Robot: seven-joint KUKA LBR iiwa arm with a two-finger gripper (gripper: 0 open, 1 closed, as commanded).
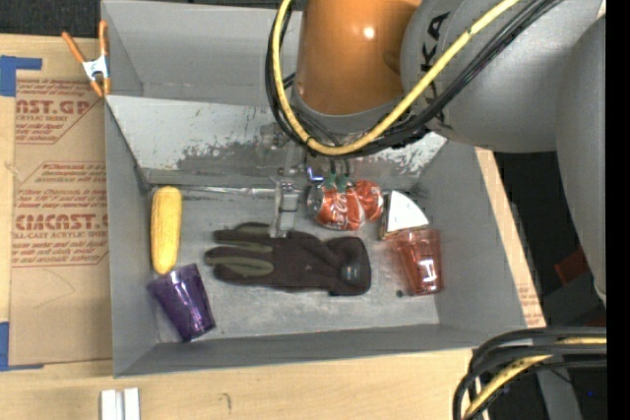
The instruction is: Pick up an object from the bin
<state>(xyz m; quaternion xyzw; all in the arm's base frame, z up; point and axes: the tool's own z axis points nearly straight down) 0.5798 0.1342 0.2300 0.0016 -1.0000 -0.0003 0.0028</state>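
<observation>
Fingers (pixel 287 204) apart, nothing between them, gripper (pixel 313 200) low over mid-bin
Crushed red can (pixel 346 205) lies at back-centre of grey bin (pixel 128 128) floor, just beside one finger; black glove (pixel 295 263) just in front; red clear cup (pixel 417 261) and white wedge (pixel 402 211) right; yellow corn cob (pixel 165 228), purple cup (pixel 183 302) far left

Grey metal bin (pixel 295 315), floor scuffed. On it: yellow corn cob (pixel 165 229), purple cup (pixel 183 303), dark glove (pixel 295 261), crushed red can (pixel 346 205), white wedge (pixel 404 211), red clear cup (pixel 418 261).
</observation>
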